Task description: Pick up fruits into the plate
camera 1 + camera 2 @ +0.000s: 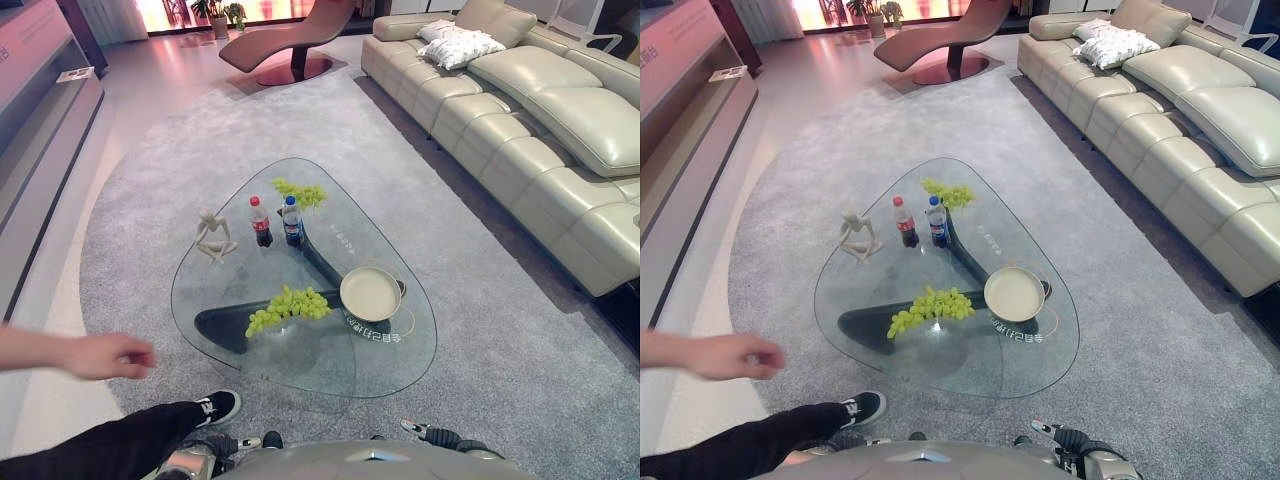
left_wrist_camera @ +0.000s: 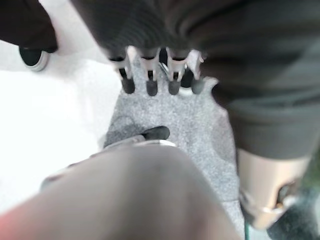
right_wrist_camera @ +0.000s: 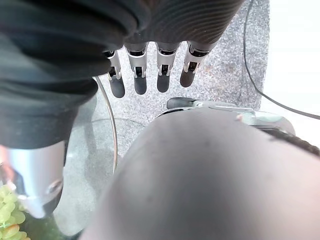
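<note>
**Both hands empty and low; two grape bunches lie on the glass table, the plate empty**

Left hand (image 2: 160,80): in its wrist view the dark-tipped fingers (image 2: 150,82) hang straight in a row, the thumb set apart from them, nothing between; grey carpet (image 2: 200,130) lies past them. Right hand (image 3: 150,75): fingers (image 3: 139,75) likewise straight and relaxed, holding nothing, with the curved edge of the glass table (image 3: 107,130) past them and a few green grapes at the corner of that view.

Head views: the glass table (image 1: 250,360) stands on the carpet in front of the robot. The near grape bunch (image 1: 288,306) lies on the glass just beside the plate (image 1: 370,293), on its left and not touching it. The far grape bunch (image 1: 300,193) lies at the table's far edge, near the two small bottles (image 1: 276,222) and well apart from the plate. A pale figurine (image 1: 213,238) stands on the left part of the table. The plate holds nothing. A person's hand (image 1: 105,355) reaches in from the left, clear of the table. A sofa (image 1: 540,110) runs along the right.

Handling, as judged: a grape bunch is light, soft and loose, its berries crushing or shedding under a hard squeeze. The best hold is probably a gentle cupping grasp around the bunch's middle or stem end; the smooth glass may let it slide when nudged.
</note>
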Controlling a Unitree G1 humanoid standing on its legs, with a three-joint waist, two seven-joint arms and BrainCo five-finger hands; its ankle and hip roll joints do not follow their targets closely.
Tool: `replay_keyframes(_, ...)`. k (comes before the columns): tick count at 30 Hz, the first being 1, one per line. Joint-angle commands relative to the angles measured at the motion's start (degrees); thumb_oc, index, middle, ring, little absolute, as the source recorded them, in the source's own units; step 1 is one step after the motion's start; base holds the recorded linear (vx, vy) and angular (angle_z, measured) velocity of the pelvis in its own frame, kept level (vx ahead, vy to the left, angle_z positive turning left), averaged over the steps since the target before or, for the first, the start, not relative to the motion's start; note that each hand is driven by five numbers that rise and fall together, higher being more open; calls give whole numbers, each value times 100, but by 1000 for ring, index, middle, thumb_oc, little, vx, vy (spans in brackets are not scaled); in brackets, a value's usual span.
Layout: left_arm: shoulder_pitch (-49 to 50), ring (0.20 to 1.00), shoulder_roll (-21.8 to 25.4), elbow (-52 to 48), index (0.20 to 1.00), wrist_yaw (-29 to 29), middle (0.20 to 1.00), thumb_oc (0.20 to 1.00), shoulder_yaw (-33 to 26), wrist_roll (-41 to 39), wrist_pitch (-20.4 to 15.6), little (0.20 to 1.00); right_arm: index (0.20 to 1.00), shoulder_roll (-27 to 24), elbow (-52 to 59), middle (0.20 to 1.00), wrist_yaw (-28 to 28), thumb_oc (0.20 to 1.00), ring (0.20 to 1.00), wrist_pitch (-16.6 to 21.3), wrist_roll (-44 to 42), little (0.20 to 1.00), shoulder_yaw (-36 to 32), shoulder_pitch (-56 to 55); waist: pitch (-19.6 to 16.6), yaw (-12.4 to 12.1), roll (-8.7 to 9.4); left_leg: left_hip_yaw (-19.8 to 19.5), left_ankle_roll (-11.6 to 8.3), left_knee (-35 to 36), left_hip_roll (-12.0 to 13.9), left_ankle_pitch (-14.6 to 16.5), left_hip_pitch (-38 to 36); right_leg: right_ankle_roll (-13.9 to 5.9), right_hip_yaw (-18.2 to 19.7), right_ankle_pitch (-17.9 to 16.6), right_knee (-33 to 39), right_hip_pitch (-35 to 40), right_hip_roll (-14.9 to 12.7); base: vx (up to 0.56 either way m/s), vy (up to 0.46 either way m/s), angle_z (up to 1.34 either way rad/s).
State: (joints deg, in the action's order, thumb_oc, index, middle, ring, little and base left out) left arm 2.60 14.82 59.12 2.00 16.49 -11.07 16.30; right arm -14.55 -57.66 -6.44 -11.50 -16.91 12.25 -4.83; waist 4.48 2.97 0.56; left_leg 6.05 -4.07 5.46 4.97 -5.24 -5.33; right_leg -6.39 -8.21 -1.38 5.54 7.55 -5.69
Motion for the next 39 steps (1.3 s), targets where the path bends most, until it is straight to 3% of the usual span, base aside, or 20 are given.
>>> replay_keyframes(1, -301, 1000, 209, -67, 1000, 214, 1000, 1000, 66, 279, 96, 1000, 1000, 146, 360, 1000, 57, 1000, 1000, -76, -259, 1000, 314, 249, 431, -60, 29, 35, 221, -46, -263, 543, -241, 48, 48, -99, -155, -5, 88, 0, 0, 0)
replay_keyframes(4, -325, 1000, 188, 44, 1000, 310, 1000, 1000, 49, 171, -152, 1000, 1000, 195, 114, 1000, 51, 1000, 1000, 118, -306, 1000, 367, 267, 439, -88, 51, 38, 210, -46, -256, 534, -245, 38, 34, -116, -146, 9, 79, 0, 0, 0)
replay_keyframes(11, -482, 1000, -87, 1014, 1000, 381, 1000, 1000, 57, 299, -286, 1000, 1000, 326, -870, 1000, -161, 1000, 1000, 656, -257, 1000, 366, 469, 362, -143, 84, 45, 214, -46, -246, 559, -270, 37, 19, -104, -146, 45, 80, 85, -7, 0)
replay_keyframes(15, -533, 1000, -168, 1311, 1000, 525, 1000, 1000, -14, 346, -53, 1000, 1000, 366, -1140, 1000, -213, 1000, 1000, 729, -214, 1000, 358, 564, 359, -144, 91, 45, 229, -46, -250, 577, -288, 55, 40, -80, -160, 55, 85, 90, 4, 0)
replay_keyframes(22, -878, 1000, -34, 1408, 1000, 755, 1000, 1000, 1, 645, -378, 1000, 1000, 247, -1178, 1000, -240, 1000, 1000, 676, -524, 1000, 376, 838, 546, -135, 124, 96, 244, -46, -215, 532, -114, 82, 157, -55, -301, -223, 115, 41, -19, -2)
replay_keyframes(28, -1613, 1000, 344, 1204, 1000, 1237, 1000, 1000, 387, 1226, -849, 1000, 1000, -84, -1050, 1000, -391, 1000, 1000, 818, -828, 1000, 521, 1294, 1051, -35, 84, 161, 266, -101, -123, 371, 359, 158, 314, -85, -534, -838, 191, -137, -7, -9)
replay_keyframes(35, -2909, 1000, 1133, 758, 1000, 1902, 1000, 1000, 960, 1825, -910, 1000, 1000, -530, -915, 1000, -457, 1000, 1000, 885, -1271, 1000, 730, 2029, 1782, 140, -34, 175, 185, -199, -96, 147, 964, 242, 445, -190, -626, -1444, 249, -137, 29, -10)
replay_keyframes(39, -3763, 1000, 1546, 711, 1000, 2193, 1000, 1000, 1217, 2020, -773, 1000, 1000, -631, -815, 1000, -355, 1000, 1000, 832, -1576, 1000, 842, 2555, 2177, 232, -27, 177, 134, -326, -117, 91, 1343, 267, 471, -244, -697, -1814, 282, -149, -3, -4)
